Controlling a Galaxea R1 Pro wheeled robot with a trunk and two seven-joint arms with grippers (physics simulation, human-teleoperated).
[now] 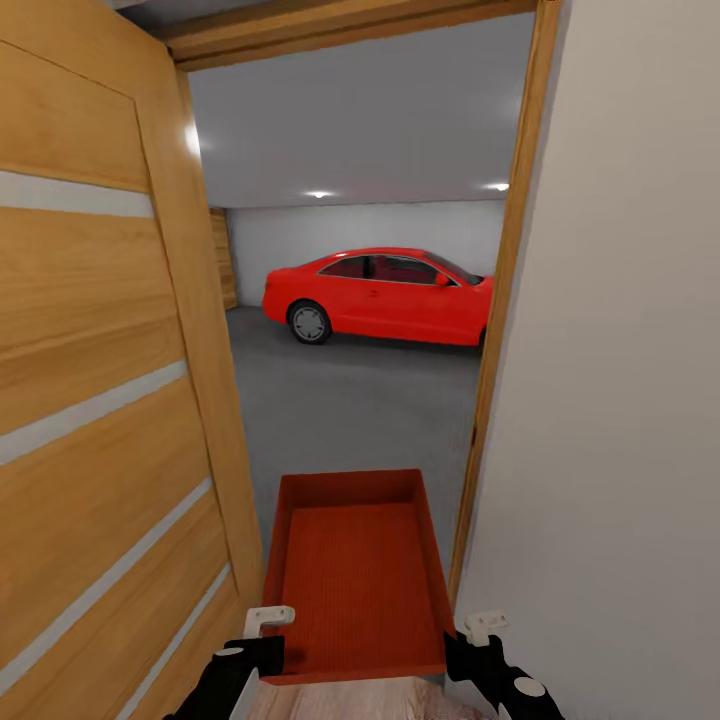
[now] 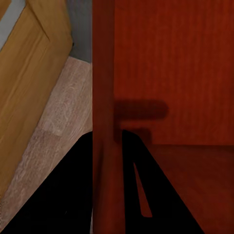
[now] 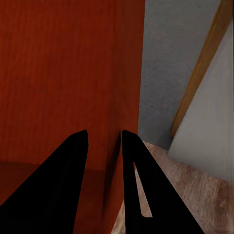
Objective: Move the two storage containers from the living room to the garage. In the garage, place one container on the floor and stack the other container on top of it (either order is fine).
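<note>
One orange-red open-top storage container [image 1: 355,575] hangs level in front of me in the doorway, its far end over the garage's dark grey concrete floor [image 1: 350,400]. My left gripper [image 1: 262,650] is shut on the container's left wall near the close corner. In the left wrist view that wall [image 2: 103,73] runs between the closed fingers of the left gripper [image 2: 106,134]. My right gripper [image 1: 465,655] is shut on the right wall, and in the right wrist view the right gripper [image 3: 104,131] pinches the container's side wall [image 3: 129,73].
An open wooden door [image 1: 100,400] stands close on the left and a wooden door frame [image 1: 495,350] with a white wall [image 1: 620,400] on the right. A red car [image 1: 385,295] is parked at the garage's back. Light wood planks [image 2: 63,122] lie beneath me.
</note>
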